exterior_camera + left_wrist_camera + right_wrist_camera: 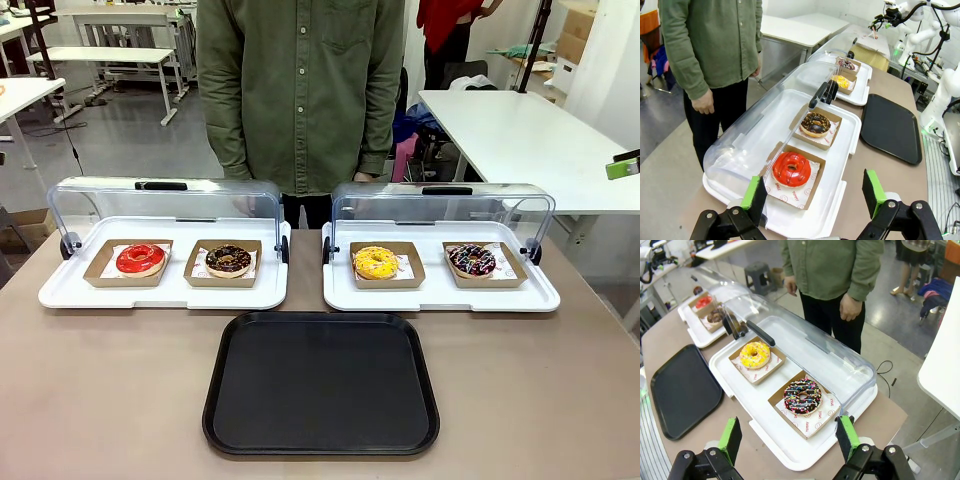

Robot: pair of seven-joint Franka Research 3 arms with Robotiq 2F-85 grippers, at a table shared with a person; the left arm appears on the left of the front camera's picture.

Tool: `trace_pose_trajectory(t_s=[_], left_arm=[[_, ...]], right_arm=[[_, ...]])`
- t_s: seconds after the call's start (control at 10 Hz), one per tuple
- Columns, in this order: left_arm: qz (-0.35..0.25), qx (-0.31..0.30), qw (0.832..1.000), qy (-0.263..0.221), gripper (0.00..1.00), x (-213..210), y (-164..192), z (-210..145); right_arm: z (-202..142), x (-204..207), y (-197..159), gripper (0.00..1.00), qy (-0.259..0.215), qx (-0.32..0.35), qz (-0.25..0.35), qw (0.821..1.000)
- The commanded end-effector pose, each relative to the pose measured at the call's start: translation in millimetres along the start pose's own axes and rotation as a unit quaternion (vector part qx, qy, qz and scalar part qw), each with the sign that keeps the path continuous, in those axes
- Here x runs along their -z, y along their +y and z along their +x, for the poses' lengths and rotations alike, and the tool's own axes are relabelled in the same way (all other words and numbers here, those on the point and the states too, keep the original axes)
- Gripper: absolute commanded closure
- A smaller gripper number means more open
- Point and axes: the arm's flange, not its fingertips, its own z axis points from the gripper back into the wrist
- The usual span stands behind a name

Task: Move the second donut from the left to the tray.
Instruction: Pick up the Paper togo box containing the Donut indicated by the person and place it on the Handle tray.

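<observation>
Zero progress: second donut from the left (229, 259) sits off the tray (320, 385); left pincer (814, 186) and right pincer (789, 431) released, empty.

red "smile" and "yummy" print on the paper liner (789, 193) under the red-glazed donut (791, 169)

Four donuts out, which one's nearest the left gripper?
The red-glazed donut, right in front of the left gripper; the chocolate-glazed donut sits behind it, the yellow donut and rainbow-sprinkled donut farther off.

Chocolate donut (229, 259): I saw it in the left display tray (165, 297), beside red donut (140, 259).
Black tray (320, 385): lay nearer me, centred.
</observation>
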Motion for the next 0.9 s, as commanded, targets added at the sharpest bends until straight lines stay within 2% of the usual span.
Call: trace_pose_trajectory(t_s=[0.0,0.8], left_arm=[[-0.003,0.001,1.000,-0.001,0.00,0.0,-1.5,1.6],[-0.003,0.001,1.000,-0.001,0.00,0.0,-1.5,1.6]], right_arm=[[1.7,0.8,5.1,0.00,-0.005,0.004,0.000,1.000],[1.7,0.8,5.1,0.00,-0.005,0.004,0.000,1.000]])
